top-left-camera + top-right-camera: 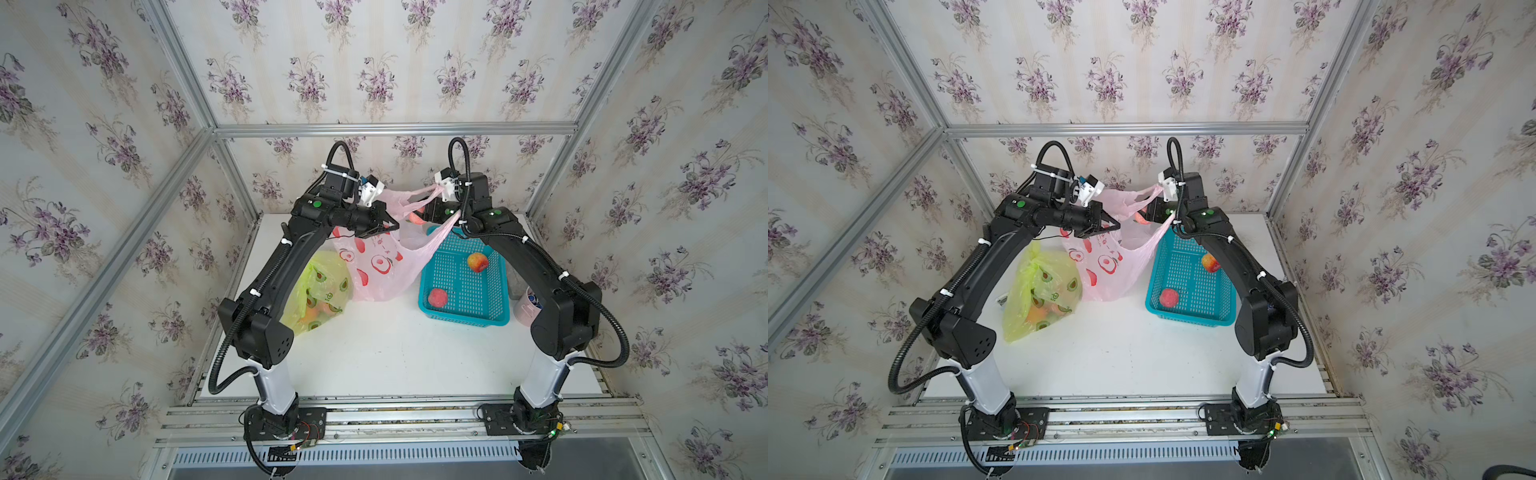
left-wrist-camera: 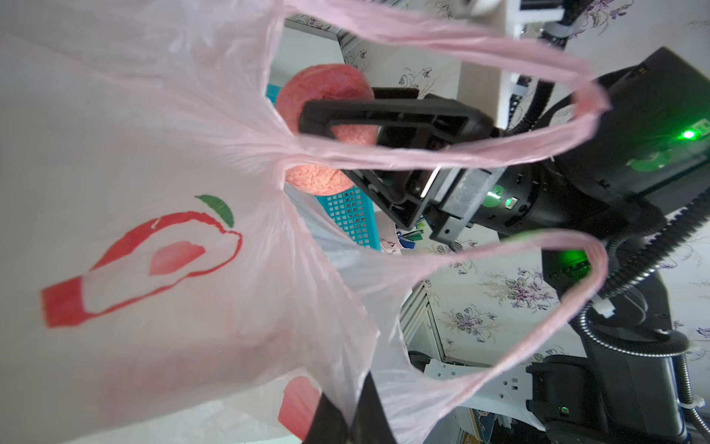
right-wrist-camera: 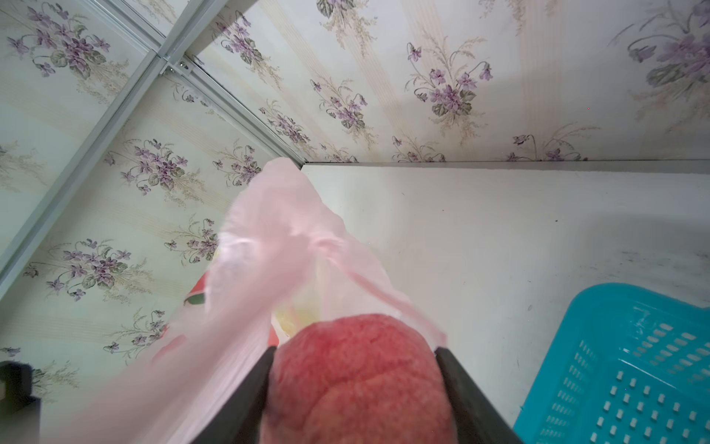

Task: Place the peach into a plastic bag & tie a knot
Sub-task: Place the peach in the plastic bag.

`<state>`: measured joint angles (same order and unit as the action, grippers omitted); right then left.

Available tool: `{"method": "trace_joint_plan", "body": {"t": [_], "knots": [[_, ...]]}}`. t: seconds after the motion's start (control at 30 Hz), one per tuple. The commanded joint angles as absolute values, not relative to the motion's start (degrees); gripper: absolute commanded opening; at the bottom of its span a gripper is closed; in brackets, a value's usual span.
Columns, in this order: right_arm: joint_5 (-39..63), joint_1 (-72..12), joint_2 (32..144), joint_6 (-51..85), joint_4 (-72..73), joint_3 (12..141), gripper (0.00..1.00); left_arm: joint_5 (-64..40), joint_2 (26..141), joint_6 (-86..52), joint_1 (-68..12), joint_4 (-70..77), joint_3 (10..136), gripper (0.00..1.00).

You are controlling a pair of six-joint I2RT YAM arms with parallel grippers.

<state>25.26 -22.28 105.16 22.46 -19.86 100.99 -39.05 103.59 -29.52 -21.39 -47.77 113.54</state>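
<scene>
The fuzzy red peach (image 3: 357, 388) sits clamped in the right pincer (image 3: 355, 351). It is raised off the white counter (image 1: 374, 353), right at the open mouth of the thin pink plastic bag with red fruit prints (image 1: 382, 270). The left pincer (image 2: 351, 418) is pinched tight on the bag's rim, holding it up. On one side stands a teal plastic basket (image 1: 465, 320) with two more peaches (image 1: 437, 297). A yellow-green avocado-print bag (image 1: 322, 286) lies on the other side.
</scene>
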Motion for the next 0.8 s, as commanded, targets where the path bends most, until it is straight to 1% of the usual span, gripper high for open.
{"method": "trace_joint_plan", "body": {"t": [0.0,0.13,0.27,0.37,0.43,0.53,0.63,0.7,0.77], "knots": [[27.98,-23.14,103.23,22.35,-20.70,97.61,0.44,-38.90,102.05,-31.39,-20.44,-42.21,107.95,0.00],[29.59,-25.56,99.45,23.06,-17.92,89.59,0.45,-40.76,99.95,-34.95,-19.09,-32.79,98.79,0.00],[31.31,-27.45,96.33,26.09,-12.73,82.08,0.45,-42.88,99.36,-37.87,-18.67,-26.88,94.24,0.00],[31.10,-28.38,95.55,27.95,-10.07,80.20,0.45,-44.99,98.81,-41.15,-18.72,-21.84,92.15,0.00],[30.68,-28.52,95.65,28.85,-9.29,80.28,0.46,-45.07,98.29,-41.69,-18.72,-21.09,91.80,0.00],[29.84,-28.48,96.26,30.59,-7.77,80.82,0.52,-45.63,97.76,-42.29,-18.72,-20.59,91.52,0.00],[27.54,-28.56,98.45,30.00,-10.48,83.05,0.62,-46.33,97.56,-43.20,-18.68,-19.63,91.11,0.00],[26.72,-28.56,99.01,29.28,-11.80,83.43,0.75,-46.23,97.66,-43.60,-18.72,-19.43,91.07,0.00],[26.41,-28.56,98.24,28.90,-11.76,82.72,0.84,-46.23,98.03,-44.07,-18.71,-18.90,91.06,0.00]]}}
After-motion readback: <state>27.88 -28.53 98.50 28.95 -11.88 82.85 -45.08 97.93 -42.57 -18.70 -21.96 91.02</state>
